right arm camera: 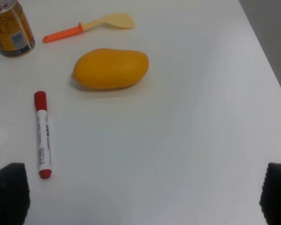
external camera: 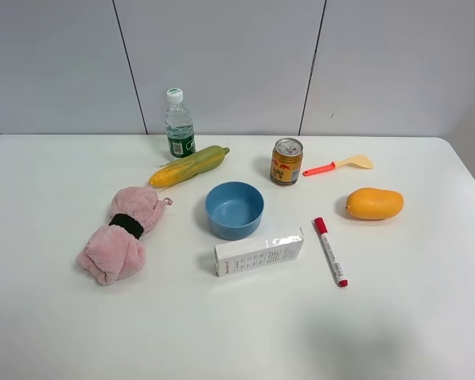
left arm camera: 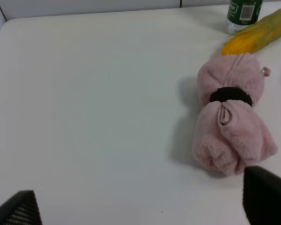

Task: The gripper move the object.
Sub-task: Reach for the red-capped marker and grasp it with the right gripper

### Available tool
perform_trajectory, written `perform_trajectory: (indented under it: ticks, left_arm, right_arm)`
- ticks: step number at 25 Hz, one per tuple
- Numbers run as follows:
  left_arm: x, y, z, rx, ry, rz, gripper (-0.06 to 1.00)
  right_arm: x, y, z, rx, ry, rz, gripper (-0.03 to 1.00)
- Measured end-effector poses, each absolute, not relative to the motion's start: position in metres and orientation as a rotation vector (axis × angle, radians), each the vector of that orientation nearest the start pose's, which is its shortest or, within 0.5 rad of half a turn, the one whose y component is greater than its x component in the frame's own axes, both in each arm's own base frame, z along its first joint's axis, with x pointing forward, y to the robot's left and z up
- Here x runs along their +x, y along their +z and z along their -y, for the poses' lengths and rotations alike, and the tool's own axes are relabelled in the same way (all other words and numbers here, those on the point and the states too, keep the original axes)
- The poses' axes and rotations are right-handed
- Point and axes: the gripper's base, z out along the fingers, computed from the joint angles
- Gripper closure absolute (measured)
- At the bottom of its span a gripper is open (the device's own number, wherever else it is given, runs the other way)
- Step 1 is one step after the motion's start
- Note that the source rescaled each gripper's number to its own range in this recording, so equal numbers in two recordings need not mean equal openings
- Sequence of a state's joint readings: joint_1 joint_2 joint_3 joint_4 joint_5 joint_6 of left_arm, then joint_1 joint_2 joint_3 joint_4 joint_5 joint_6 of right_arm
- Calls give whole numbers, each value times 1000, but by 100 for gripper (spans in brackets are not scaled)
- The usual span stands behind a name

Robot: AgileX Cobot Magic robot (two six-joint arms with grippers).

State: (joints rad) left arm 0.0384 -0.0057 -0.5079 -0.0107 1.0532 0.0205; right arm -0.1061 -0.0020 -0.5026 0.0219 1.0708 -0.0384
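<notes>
Marker pen (right arm camera: pixel 43 136) looks to me light, stiff, slick and apt to roll, so I favour pinching mid-barrel; right gripper (right arm camera: pixel 143 199) stands spread wide, holding nothing.

Left gripper (left arm camera: pixel 140 206): two matte black fingers (left arm camera: pixel 267 197), blocky, hard-edged; one shows fine grey ribbed pad face. Right gripper (right arm camera: pixel 143 194): black fingertips (right arm camera: pixel 9 192), rounder outline, fine pebbled surface texture, only partly in frame.
</notes>
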Motion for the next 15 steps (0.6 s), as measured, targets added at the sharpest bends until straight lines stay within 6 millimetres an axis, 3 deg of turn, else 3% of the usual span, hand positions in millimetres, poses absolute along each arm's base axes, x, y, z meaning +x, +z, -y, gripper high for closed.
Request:
perform_trajectory:
  ticks: [6,9,15]
  left_arm:
    - [-6,280,1,-18,25,-2023,-6]
    - [-6,280,1,-18,25,-2023,-6]
    - [-6,280,1,-18,25,-2023,-6]
  right_arm:
    - [-5,277,-2,69,-63,-2056,-3]
    - [8,281,-1,72,-51,-2131,-3]
    - [54,334,-1,65,14,-2243,-3]
